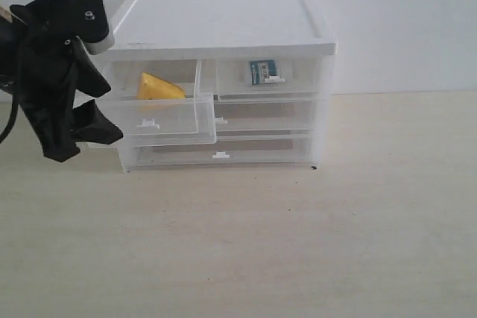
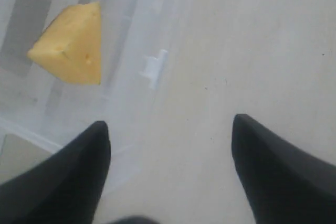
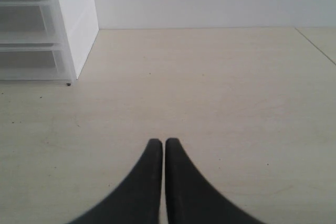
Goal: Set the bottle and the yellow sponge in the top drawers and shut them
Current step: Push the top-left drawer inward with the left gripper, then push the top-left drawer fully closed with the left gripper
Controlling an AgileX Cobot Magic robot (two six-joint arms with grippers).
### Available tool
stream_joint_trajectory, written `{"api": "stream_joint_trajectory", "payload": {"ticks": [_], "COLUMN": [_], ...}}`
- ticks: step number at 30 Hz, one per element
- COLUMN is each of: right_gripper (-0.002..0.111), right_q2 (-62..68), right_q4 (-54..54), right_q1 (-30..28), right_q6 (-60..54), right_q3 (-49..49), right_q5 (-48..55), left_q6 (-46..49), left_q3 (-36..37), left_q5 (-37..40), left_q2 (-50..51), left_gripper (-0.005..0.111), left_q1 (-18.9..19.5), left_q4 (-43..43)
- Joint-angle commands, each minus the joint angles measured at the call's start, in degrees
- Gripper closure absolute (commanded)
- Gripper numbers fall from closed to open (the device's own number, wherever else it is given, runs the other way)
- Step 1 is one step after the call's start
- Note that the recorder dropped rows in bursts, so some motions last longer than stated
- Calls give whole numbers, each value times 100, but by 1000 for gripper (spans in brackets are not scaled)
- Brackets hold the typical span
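Black and spread wide, the left gripper [image 1: 88, 139] hangs at about nine o'clock of the white cabinet [image 1: 223, 20], just beside the pulled-out left top drawer [image 1: 179, 121]. In its wrist view the two fingers [image 2: 68, 171] stand apart with nothing between them, over bare table and the drawer's front edge with its white tab handle [image 2: 154, 67]. The yellow sponge [image 1: 159, 87] lies inside that open drawer, tilted with one corner up, clear of the gripper. At three o'clock of it the right top drawer [image 1: 302, 80] sits pushed in flush, and the bottle [image 1: 261, 72] shows through its translucent front, label facing out. At six o'clock of both, the two full-width drawers [image 1: 261, 118] are closed. The right gripper [image 3: 164, 142] is outside the exterior view. Its own wrist view shows the fingers pressed together on nothing, well above the pale wooden table [image 3: 236, 103], with the cabinet's lower corner ahead of it.
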Motion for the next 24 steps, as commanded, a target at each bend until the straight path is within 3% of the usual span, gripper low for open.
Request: {"api": "stream_joint_trajectory", "payload": {"ticks": [1,4,9,11,14,15,24], "right_gripper": [108,108,108,108,108,108,108], "right_q2": [-31,-31,-31,-31,-31,-31,-31], "right_q4": [-11,-11,-11,-11,-11,-11,-11], "right_q1": [0,0,0,0,0,0,0], "right_q6": [-12,-12,-12,-12,-12,-12,-12], "right_q3": [-5,-5,-5,-5,-5,-5,-5], "right_q5": [-49,-49,-49,-49,-49,-49,-49], "left_q6": [237,358,810,956,1233,1301,1614], "left_q3": [-687,-1279,-1620,-1691,-1772,-1772,-1802], "left_q5": [394,1106,1342,1331,1323,1323,1600], "left_q2": [468,950,1360,1471,1544,1544,1544], "left_gripper": [45,58,60,70,100,102,102], "left_q1": [16,16,16,16,16,16,16], "left_q4": [-106,-6,-110,-100,-60,-31,406]}}
